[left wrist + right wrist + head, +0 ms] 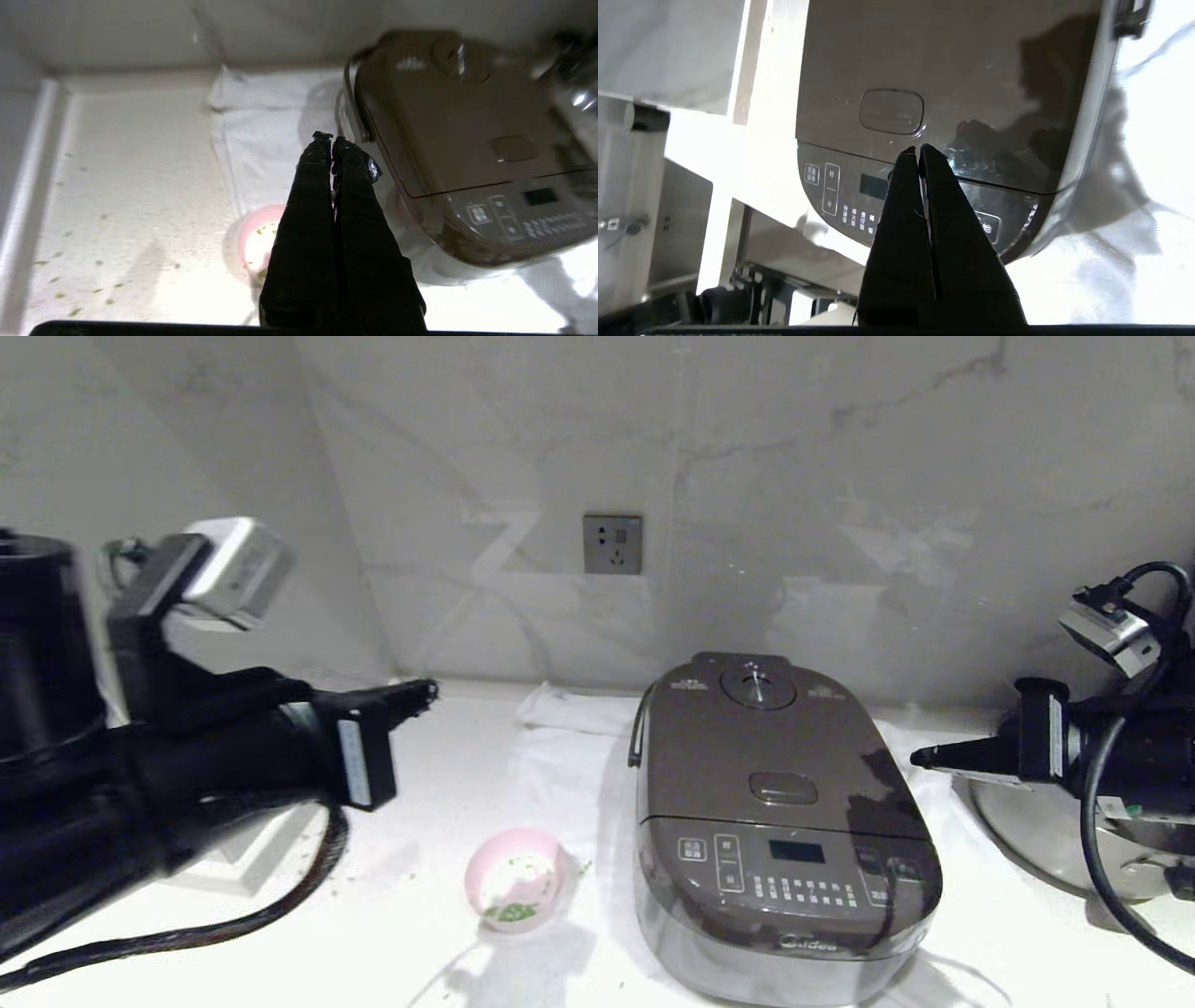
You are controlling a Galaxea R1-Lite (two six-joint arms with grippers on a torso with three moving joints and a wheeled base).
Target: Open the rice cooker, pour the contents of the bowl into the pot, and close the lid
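Lid point(775, 747) is down on the rice cooker point(784, 859); bowl point(516, 879) stands beside it on the bench point(420, 933). My left end effector point(425, 693) and right end effector point(920, 758) are both closed, empty, clear of the cooker.

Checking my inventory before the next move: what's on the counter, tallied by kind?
Rice cooker, lid shut: 1
Pink bowl: 1
Steel pan: 1
White cloth: 1
Total: 4

Home kitchen: white marble-look backsplash point(840, 448) with grey wall socket point(612, 544) at 12 o'clock, dark grey-brown rice cooker point(775, 821) on white countertop point(401, 933).
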